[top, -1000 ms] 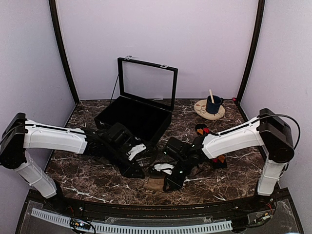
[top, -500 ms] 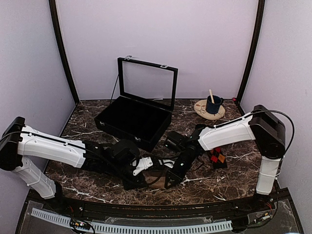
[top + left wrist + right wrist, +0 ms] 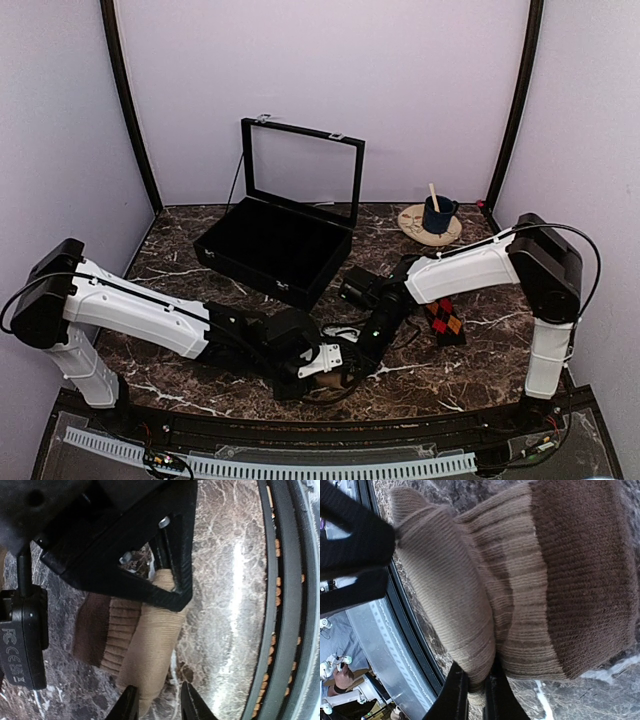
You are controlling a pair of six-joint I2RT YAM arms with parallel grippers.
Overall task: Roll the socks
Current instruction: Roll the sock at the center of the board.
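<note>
The tan sock (image 3: pixel 150 650) lies near the front edge of the worktop (image 3: pixel 170 270), about in the middle. It is tan on the side that shows, with a darker brown band at one end. Part of it is rolled into a fat tube.

The right claw (image 3: pixel 472 692) is almost closed. It pinches a fold of the tan sock tight between its two fingers. The left claw (image 3: pixel 157 707) is partly open. Its fingers stand on each side of the end of the roll: one finger touches the sock, and a little gap shows beside the other, so it is not squeezing. Both claws are down low and very close together.

The diamond sock (image 3: pixel 443 318) lies flat over by the right side of the worktop, black with red-orange diamonds, apart from both claws.

A black box (image 3: pixel 270 250) sits toward the back with its lid up. A blue cup (image 3: pixel 437 215) with a stick in it stands on a round wooden mat (image 3: pixel 420 228) in the back right corner.
</note>
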